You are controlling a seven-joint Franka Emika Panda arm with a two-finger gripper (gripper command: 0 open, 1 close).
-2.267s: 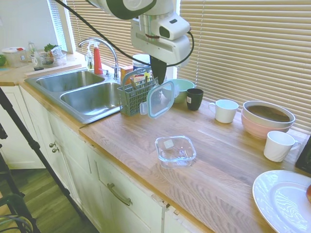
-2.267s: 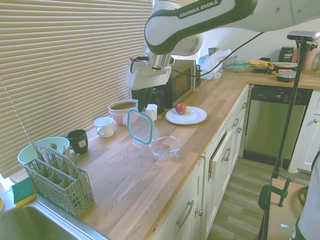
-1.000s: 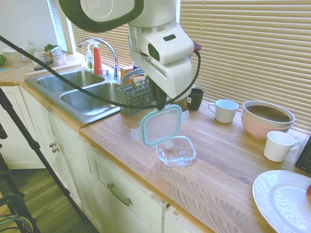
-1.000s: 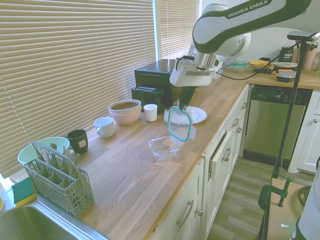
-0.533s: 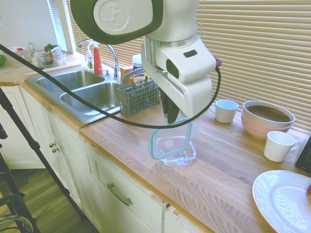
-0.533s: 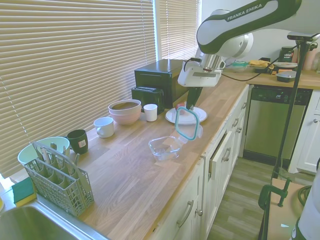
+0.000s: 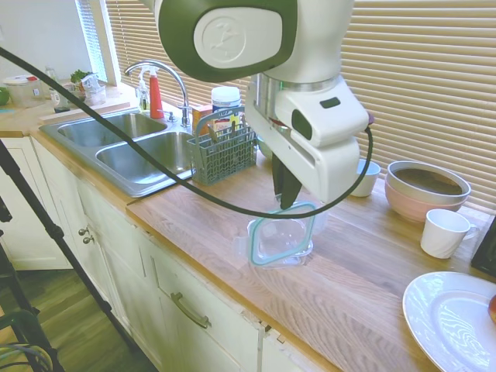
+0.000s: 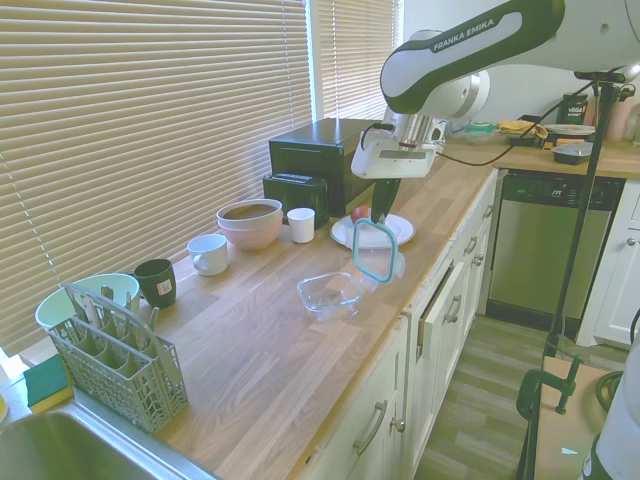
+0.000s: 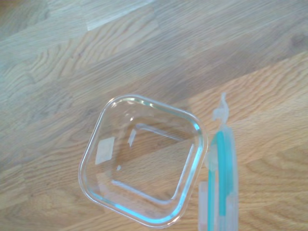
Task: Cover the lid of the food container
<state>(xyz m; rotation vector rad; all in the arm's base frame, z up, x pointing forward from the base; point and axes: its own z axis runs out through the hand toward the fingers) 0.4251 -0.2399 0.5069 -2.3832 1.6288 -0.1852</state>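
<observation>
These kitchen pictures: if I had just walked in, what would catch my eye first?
Probably the big white arm over the wooden counter, its gripper shut on a teal-rimmed lid that hangs upright on edge. Right beside the lid, near the counter's front edge, sits an empty clear glass food container, still uncovered. Beyond them, along the blinds, stand mugs, a pink bowl and a grey cutlery basket by the sink.

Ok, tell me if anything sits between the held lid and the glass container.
Nothing visible does. The gripper holds the lid on edge beside the food container, whose open top is bare in the wrist view.
</observation>
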